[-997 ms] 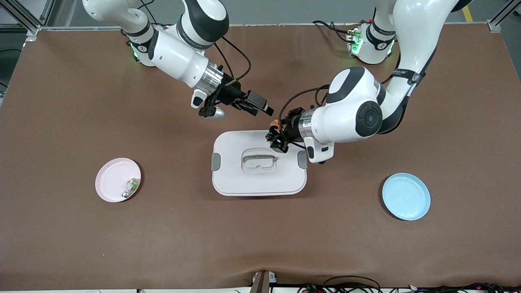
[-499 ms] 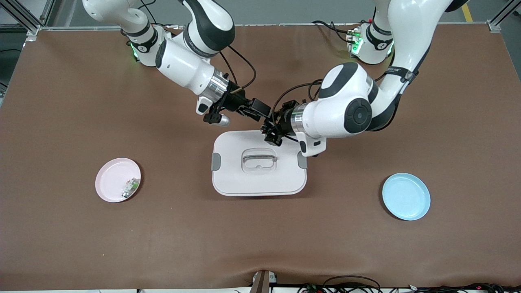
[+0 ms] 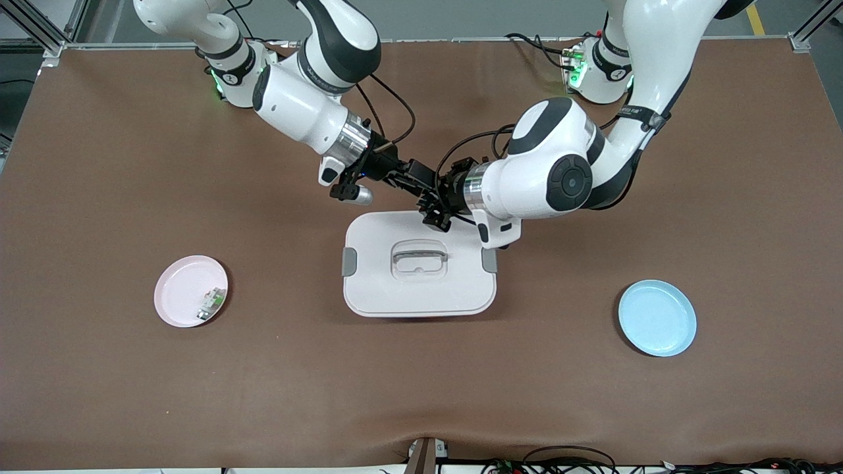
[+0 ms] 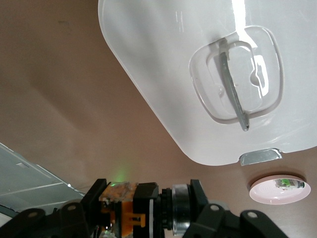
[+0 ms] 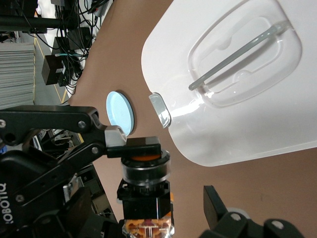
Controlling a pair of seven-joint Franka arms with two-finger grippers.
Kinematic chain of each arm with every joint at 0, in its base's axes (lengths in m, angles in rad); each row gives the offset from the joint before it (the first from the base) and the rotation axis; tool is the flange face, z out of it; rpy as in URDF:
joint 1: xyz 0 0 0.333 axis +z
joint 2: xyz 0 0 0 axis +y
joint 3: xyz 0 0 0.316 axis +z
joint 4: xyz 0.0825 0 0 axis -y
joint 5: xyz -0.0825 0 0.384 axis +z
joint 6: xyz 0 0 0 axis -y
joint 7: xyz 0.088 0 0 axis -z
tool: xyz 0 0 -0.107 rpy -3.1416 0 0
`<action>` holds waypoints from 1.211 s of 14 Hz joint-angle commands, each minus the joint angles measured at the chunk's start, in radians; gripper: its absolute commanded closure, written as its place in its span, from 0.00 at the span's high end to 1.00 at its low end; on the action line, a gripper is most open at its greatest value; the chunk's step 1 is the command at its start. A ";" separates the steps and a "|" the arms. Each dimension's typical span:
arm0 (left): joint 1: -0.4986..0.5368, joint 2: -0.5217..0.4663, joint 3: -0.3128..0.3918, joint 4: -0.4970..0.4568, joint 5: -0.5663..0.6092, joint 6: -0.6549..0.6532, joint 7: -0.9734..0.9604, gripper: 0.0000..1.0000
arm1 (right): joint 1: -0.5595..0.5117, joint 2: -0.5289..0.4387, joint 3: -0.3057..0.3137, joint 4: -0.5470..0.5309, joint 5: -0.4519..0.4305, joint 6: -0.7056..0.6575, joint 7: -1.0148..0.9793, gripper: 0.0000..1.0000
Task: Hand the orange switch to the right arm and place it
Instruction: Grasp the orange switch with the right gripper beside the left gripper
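**A:** Start at the right arm's end of the table. What's there?

**B:** A pink plate [image 3: 176,289] with a small white-and-green part [image 3: 211,304] lying on it, near the rim.

**A:** Next along?

**B:** The right gripper [image 3: 427,191] is in the air by the white container [image 3: 395,296], over the edge farther from the front camera. Its fingers are spread wide and grip nothing. Lettering [image 5: 10,203] on the left gripper's body reads ROBOTIQ. That is the only writing I can read; the print on the arms is too small.

**A:** And the orange switch?

**B:** The orange switch [image 5: 146,171] is in the air over that same container edge, and the left gripper [image 3: 436,214] is clamped on it. In the left wrist view the left gripper's fingers [image 4: 198,196] seem to sit at the two ends of the switch.

**A:** Which way does the switch point?

**B:** Its long axis lies roughly level with the table. The round orange button end is pressed against one finger of the left gripper. The black barrel and ring sit behind the button, and the orange body is at the opposite end.

**A:** And toward the left arm's end?

**B:** A blue plate [image 3: 657,318], well apart from the container.
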 commanded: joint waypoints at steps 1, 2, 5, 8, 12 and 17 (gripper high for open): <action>-0.011 0.001 -0.001 0.021 -0.019 -0.023 -0.023 0.00 | 0.007 0.017 -0.003 0.024 0.022 0.004 -0.005 0.85; -0.013 0.001 -0.001 0.022 -0.019 -0.023 -0.032 0.00 | 0.005 0.017 -0.003 0.024 0.022 0.002 -0.005 0.71; -0.011 -0.003 0.001 0.022 -0.019 -0.023 -0.032 0.00 | 0.002 0.014 -0.003 0.024 0.023 -0.004 -0.005 0.46; -0.011 -0.003 0.001 0.024 -0.017 -0.023 -0.032 0.00 | 0.001 0.014 -0.003 0.024 0.035 -0.005 -0.007 0.11; -0.010 -0.004 0.001 0.024 -0.017 -0.023 -0.032 0.06 | 0.001 0.014 -0.005 0.024 0.039 -0.004 -0.007 0.00; -0.010 -0.004 0.002 0.032 -0.017 -0.023 -0.034 0.83 | 0.001 0.011 -0.005 0.024 0.042 -0.004 -0.008 0.00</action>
